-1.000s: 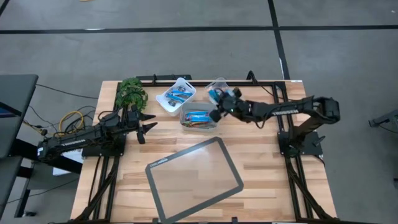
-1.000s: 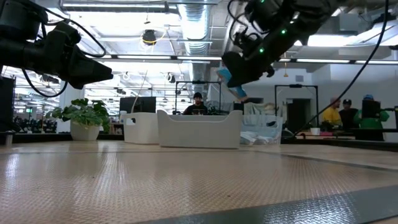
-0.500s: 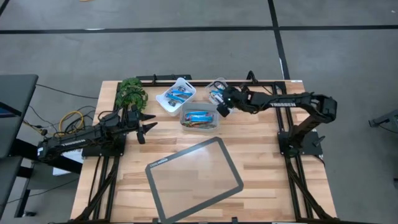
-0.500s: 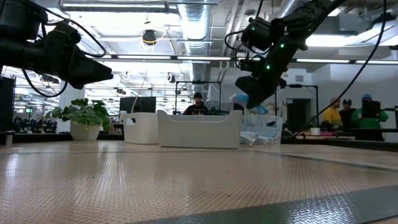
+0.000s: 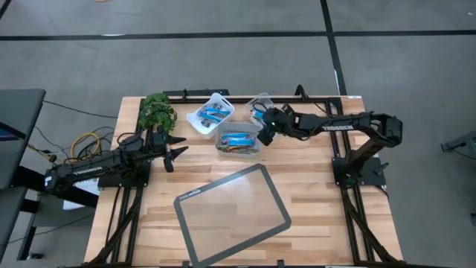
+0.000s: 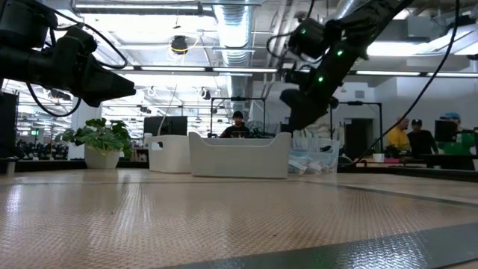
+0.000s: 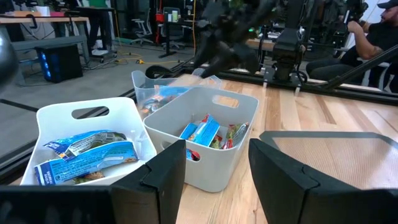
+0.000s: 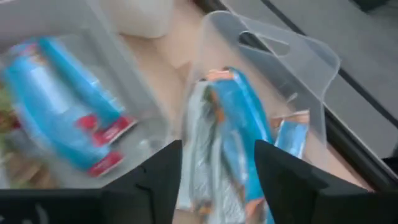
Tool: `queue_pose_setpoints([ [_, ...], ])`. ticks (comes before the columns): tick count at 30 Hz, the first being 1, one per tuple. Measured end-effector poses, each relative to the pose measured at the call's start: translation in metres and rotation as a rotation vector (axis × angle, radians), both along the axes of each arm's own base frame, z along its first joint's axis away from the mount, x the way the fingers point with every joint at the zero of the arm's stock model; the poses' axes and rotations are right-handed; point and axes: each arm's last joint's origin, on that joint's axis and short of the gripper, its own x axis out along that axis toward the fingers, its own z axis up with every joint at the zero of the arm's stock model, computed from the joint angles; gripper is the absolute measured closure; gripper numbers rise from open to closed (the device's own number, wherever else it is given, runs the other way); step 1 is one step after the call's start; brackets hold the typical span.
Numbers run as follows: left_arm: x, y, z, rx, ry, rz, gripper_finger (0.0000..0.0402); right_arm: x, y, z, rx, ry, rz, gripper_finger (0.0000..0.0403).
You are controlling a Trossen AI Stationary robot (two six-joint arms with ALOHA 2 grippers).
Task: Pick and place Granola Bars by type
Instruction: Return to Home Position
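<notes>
The wooden table (image 5: 320, 201) carried a potted plant (image 5: 157, 110) and a flat dark-rimmed tray (image 5: 232, 212). Granola Bars (image 7: 87, 155) lay in the white bin (image 7: 53, 118), gray bin (image 7: 166, 124) and clear bin (image 8: 311, 68). The right gripper (image 5: 262, 137) hung between the gray and clear bins, fingers apart and empty. The left gripper (image 5: 178, 149) waited near the plant, likewise spread.

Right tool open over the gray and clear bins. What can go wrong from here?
1. The open right tool hangs just above the rims of the gray plastic bin and the transparent plastic bin; a low sideways retreat could clip a rim and shift a bin.
2. The blue-and-orange wrapped granola bars lie heaped in the transparent bin; a knock might spill some.
The left tool waits open on the left.
</notes>
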Motion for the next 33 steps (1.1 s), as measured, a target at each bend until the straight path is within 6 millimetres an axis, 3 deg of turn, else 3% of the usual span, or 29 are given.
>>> queue_pose_setpoints([
  [4,0.0,0.0,0.0,0.0,0.0,0.0,0.0233,-0.017,0.027,0.002,-0.008,-0.046,0.073,0.0191],
  [10,0.0,0.0,0.0,0.0,0.0,0.0,0.0233,-0.063,0.069,0.01,-0.049,-0.198,0.215,0.0179],
  [17,0.0,0.0,0.0,0.0,0.0,0.0,0.0233,-0.107,0.109,0.007,-0.071,-0.316,0.705,0.0179],
  [26,0.0,0.0,0.0,0.0,0.0,0.0,0.0233,-0.145,0.125,-0.02,-0.067,-0.526,0.905,0.0179],
  [33,0.0,0.0,0.0,0.0,0.0,0.0,0.0233,-0.164,0.131,-0.025,-0.044,-0.654,1.037,0.0179],
])
